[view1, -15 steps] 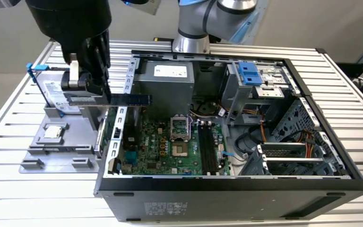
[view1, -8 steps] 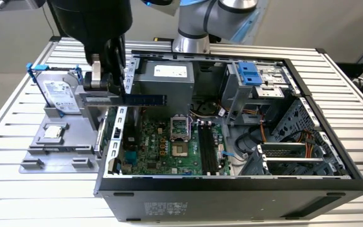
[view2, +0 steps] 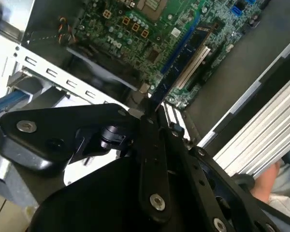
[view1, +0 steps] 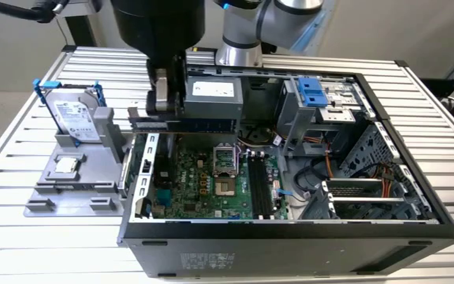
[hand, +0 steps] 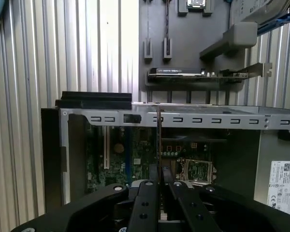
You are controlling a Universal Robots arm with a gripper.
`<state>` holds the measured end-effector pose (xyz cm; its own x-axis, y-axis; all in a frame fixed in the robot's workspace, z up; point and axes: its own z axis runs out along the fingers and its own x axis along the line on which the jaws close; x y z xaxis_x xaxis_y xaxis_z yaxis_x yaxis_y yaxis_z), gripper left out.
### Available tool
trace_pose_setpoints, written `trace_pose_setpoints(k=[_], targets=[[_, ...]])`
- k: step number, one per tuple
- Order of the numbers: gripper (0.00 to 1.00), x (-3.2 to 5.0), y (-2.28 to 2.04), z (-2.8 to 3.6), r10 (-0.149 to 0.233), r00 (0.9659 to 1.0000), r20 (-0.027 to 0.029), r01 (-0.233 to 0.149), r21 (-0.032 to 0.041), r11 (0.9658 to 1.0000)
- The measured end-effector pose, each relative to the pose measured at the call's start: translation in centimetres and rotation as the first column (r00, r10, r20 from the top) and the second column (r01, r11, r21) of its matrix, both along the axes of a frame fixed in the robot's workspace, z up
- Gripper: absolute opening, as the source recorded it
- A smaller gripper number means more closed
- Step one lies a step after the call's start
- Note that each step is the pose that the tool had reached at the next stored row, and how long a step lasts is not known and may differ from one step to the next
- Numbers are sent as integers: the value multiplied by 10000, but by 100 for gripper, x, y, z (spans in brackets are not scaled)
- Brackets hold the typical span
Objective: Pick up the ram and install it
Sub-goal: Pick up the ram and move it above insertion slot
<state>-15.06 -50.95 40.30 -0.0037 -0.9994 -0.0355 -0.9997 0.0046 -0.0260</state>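
Observation:
The ram (hand: pixel 159 135) is a thin dark stick seen edge-on, clamped between my two black fingers. My gripper (hand: pixel 159 170) is shut on it and hangs above the open computer case. In the second wrist view the ram (view2: pixel 181 60) runs out from the gripper (view2: pixel 152 115) over the green motherboard (view2: pixel 135 29). In the exterior view the gripper (view1: pixel 162 109) hovers over the case's back corner at the exterior view's left, with the ram (view1: pixel 203 124) level just below it. The black memory slots (view1: pixel 260 189) lie nearer the front, apart from the ram.
A grey holder (view1: pixel 69 177) on the exterior view's left carries a silver hard drive (view1: pixel 73 118) and a small chip (view1: pixel 68 165). A card with a metal bracket (hand: pixel 183 72) rests in the holder. The case wall (hand: pixel 183 118) lies under the ram. A person's hand (view2: pixel 270 179) is beside the table.

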Motion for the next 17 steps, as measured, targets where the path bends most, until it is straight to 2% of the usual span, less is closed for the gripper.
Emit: trace_pose_setpoints(k=[17], targets=[[0, 774, 0, -11, 0, 10000, -1, 0, -1, 10000]])
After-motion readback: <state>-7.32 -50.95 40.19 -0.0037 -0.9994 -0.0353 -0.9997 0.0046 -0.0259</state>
